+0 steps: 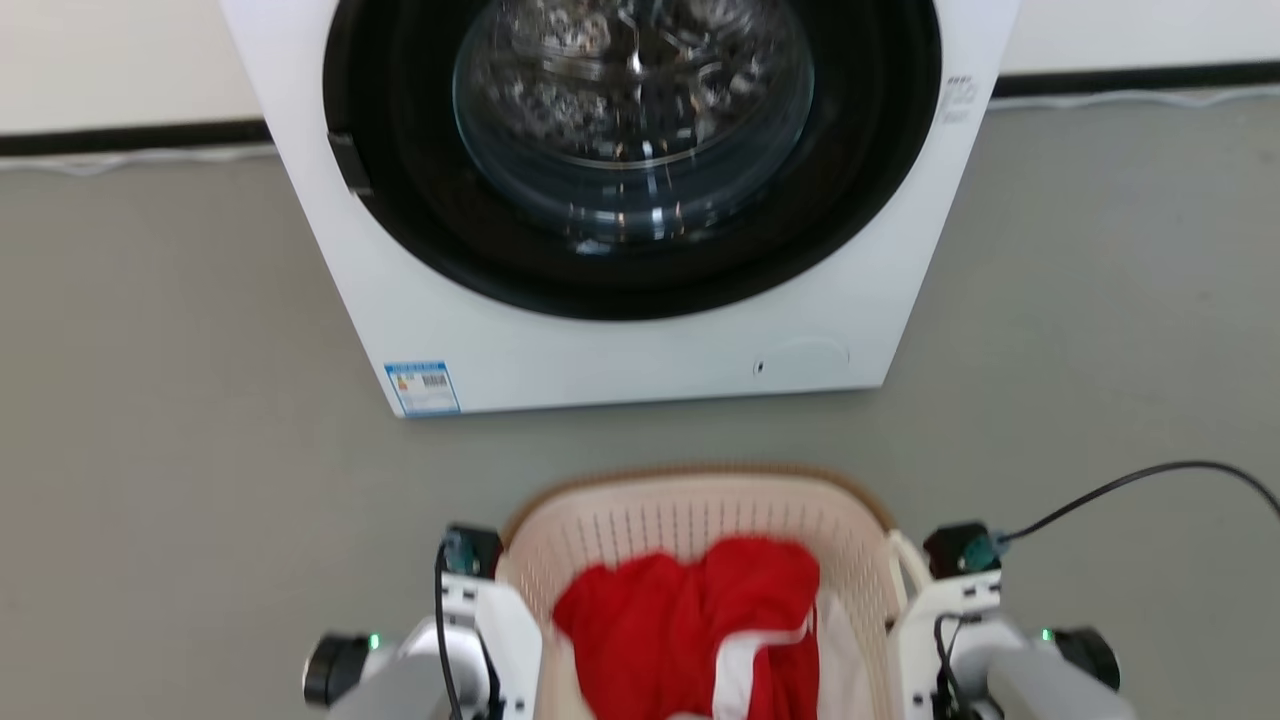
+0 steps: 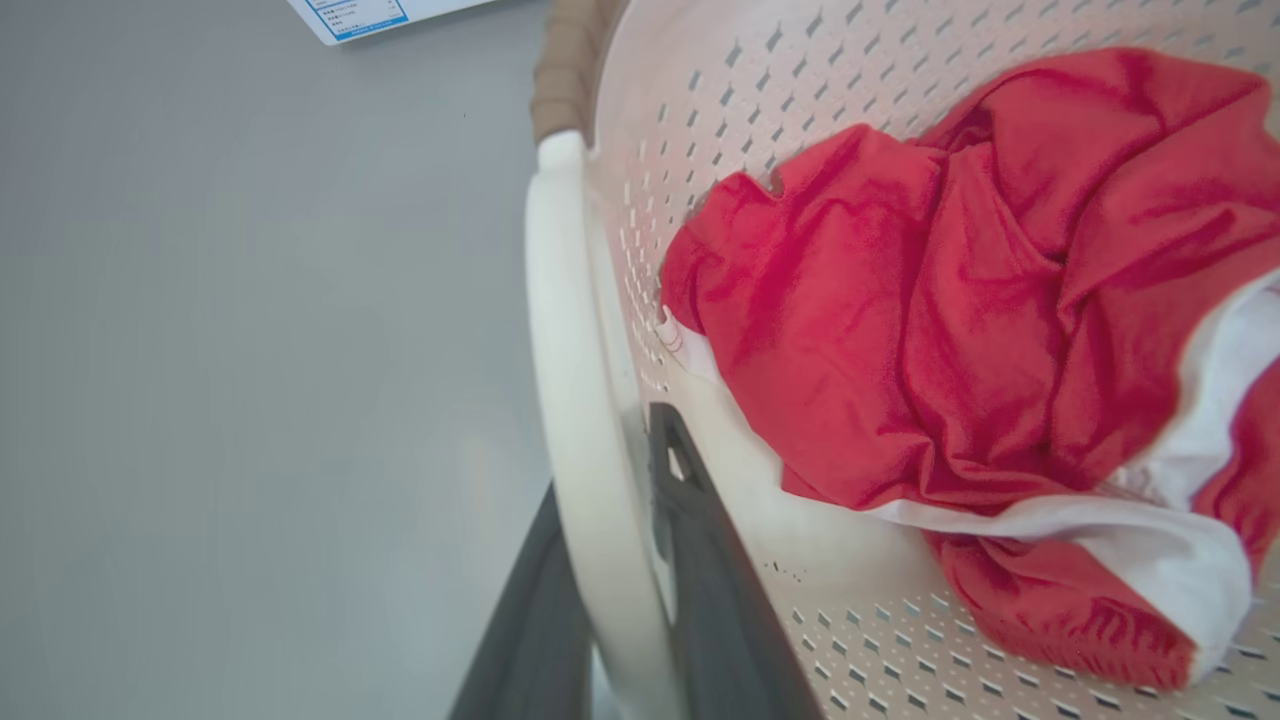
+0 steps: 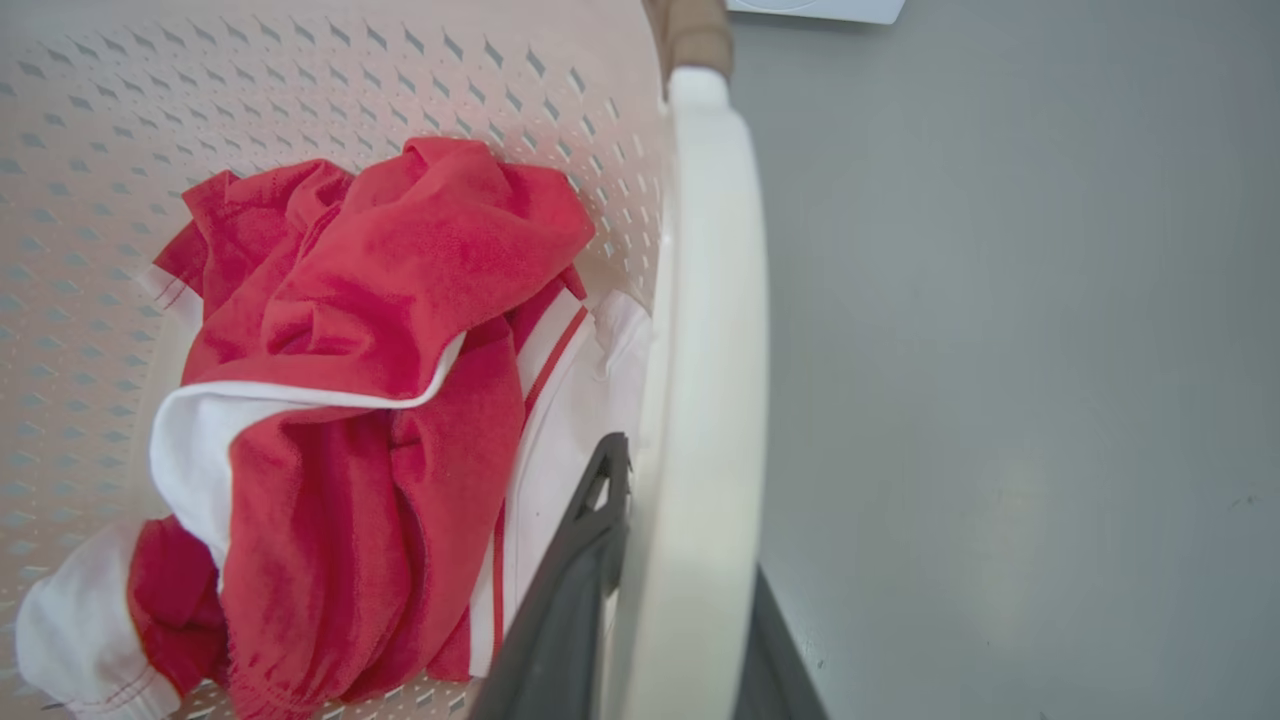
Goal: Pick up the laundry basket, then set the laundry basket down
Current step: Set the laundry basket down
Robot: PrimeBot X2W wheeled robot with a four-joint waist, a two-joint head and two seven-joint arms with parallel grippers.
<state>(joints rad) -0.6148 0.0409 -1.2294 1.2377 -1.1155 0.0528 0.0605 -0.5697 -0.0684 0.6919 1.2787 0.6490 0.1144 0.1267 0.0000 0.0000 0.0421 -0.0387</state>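
Observation:
The laundry basket (image 1: 690, 505) is cream-white and perforated, with a brown rim, and sits at the bottom middle of the head view between my two white wrists. It holds red and white clothes (image 1: 690, 620). In the left wrist view my left gripper (image 2: 605, 470) is shut on the basket's white loop handle (image 2: 570, 330), with one dark finger inside the wall (image 2: 720, 100) and one outside. In the right wrist view my right gripper (image 3: 685, 520) is shut the same way on the other handle (image 3: 705, 330), beside the clothes (image 3: 380, 350).
A white washing machine (image 1: 620, 350) with a round dark glass door stands on the grey floor (image 1: 180, 450) just beyond the basket. A black cable (image 1: 1130, 480) runs from my right wrist out to the right. A wall with a dark skirting lies behind.

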